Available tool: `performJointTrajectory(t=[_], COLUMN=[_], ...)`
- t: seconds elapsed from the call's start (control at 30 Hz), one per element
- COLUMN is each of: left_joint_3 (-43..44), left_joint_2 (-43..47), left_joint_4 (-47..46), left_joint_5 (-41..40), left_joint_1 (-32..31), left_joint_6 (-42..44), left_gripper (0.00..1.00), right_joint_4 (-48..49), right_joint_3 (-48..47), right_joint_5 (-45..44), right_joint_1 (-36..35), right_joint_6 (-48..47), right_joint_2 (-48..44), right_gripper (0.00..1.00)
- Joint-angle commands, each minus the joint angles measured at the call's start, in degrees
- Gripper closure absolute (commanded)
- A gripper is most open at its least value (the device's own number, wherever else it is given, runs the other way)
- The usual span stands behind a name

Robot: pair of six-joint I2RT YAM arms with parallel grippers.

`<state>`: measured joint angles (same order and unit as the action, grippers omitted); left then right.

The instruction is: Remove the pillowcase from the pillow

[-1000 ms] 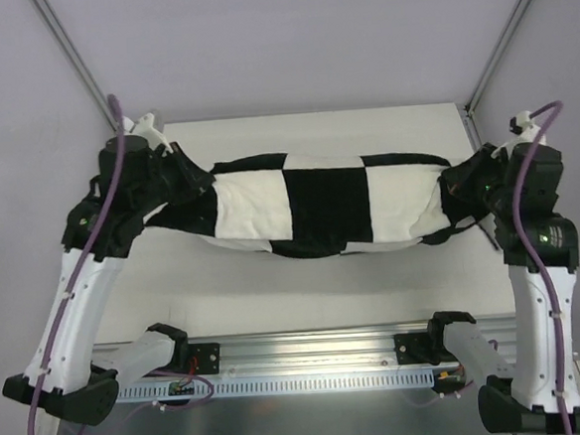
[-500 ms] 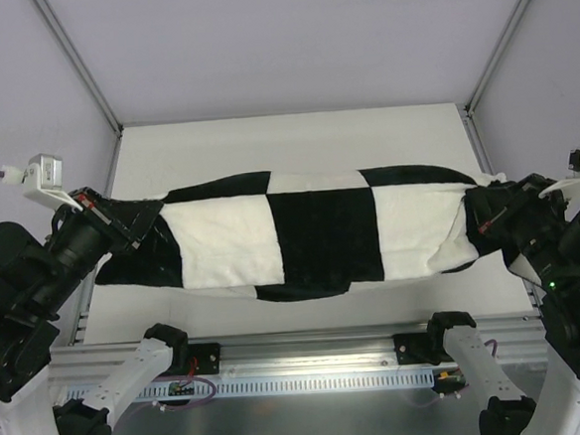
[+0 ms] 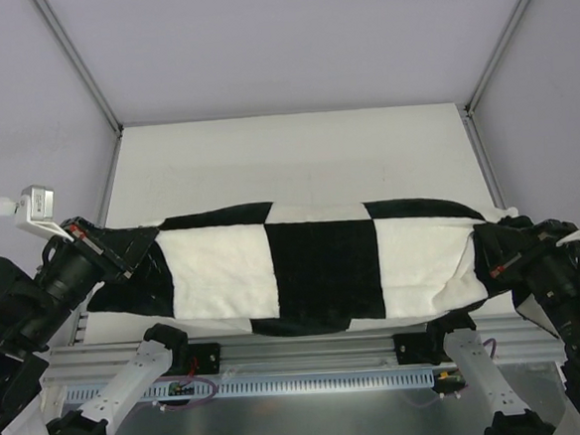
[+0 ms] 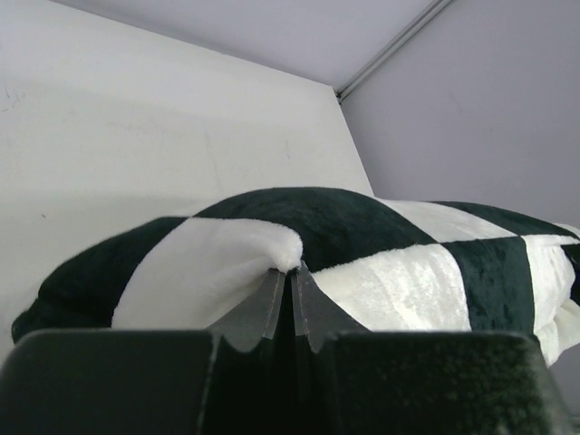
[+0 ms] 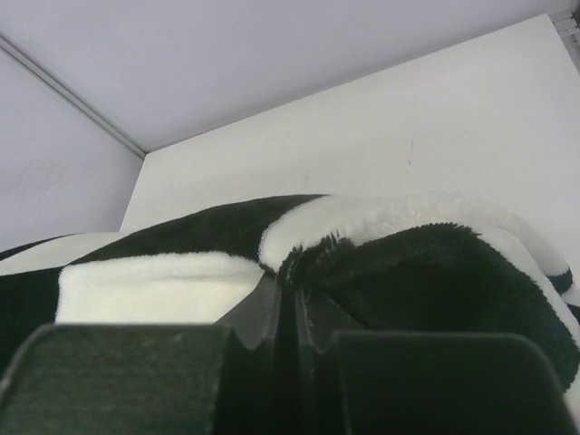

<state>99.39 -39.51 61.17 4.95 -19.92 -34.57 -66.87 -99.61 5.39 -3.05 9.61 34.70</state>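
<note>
The left gripper and right gripper were each pinched tight on an end of the checkered pillowcase, which hid the pillow.

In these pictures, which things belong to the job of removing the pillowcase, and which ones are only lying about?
Belonging to the job:
- checkered pillowcase
- left end effector, shut on one end of it
- right end effector, shut on the other end
- pillow: not visible, presumably inside the case

Only there:
- white table
- metal rail at the near edge
</note>
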Motion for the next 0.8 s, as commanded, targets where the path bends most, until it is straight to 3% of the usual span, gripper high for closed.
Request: performJointTrajectory(t=[0.0,0.13,0.2,0.23,0.27,0.3,0.33,0.4,0.47,0.5,0.57,0.77], left_joint_3=[0.10,0.00,1.41,4.29,6.06,7.73,11.05,14.15,16.18,16.18,15.92,11.53], left_joint_2=[-2.22,-13.99,-23.79,-27.60,-31.12,-38.38,-41.67,-47.82,-49.00,-48.83,-48.13,-45.76], left_joint_4=[-3.86,-4.12,-5.44,-5.44,-5.44,-5.18,-4.92,-2.99,-2.63,-2.72,-2.72,-3.59], left_joint_5=[-9.24,-13.38,-14.44,-14.09,-11.92,-5.37,-3.56,-3.10,-3.54,-3.98,-6.69,-7.51], left_joint_1=[0.67,0.67,0.94,1.72,5.38,7.51,9.18,10.69,10.69,10.69,10.69,10.78], left_joint_6=[1.25,4.58,6.96,7.75,9.33,10.04,10.05,10.22,10.48,10.40,10.66,10.93], left_gripper=[1.00,1.00,1.00,1.00,0.92,0.60,0.45,0.18,0.02,0.01,0.01,0.01], right_joint_4=[9.81,20.88,26.24,26.27,25.83,21.82,19.61,14.34,15.01,17.54,20.54,23.63], right_joint_3=[2.56,12.41,13.39,11.65,9.20,1.78,-2.04,-9.25,-8.15,-6.57,-0.69,9.60], right_joint_5=[-13.04,-10.67,-9.00,-7.08,-6.10,-3.83,-3.37,-3.54,-4.33,-5.20,-7.76,-3.91], right_joint_1=[0.32,0.24,0.24,0.32,0.32,0.32,0.24,0.32,0.32,0.41,1.46,4.89], right_joint_6=[-1.17,1.37,1.29,0.94,-0.02,-0.37,-0.64,-1.25,-1.69,-2.39,-2.84,-3.80], right_joint_2=[2.03,10.80,21.16,25.55,35.17,39.96,44.19,50.96,50.39,47.86,45.21,41.77], right_gripper=[0.99,0.99,0.99,0.88,0.71,0.39,0.24,0.11,0.05,0.00,0.03,0.04])
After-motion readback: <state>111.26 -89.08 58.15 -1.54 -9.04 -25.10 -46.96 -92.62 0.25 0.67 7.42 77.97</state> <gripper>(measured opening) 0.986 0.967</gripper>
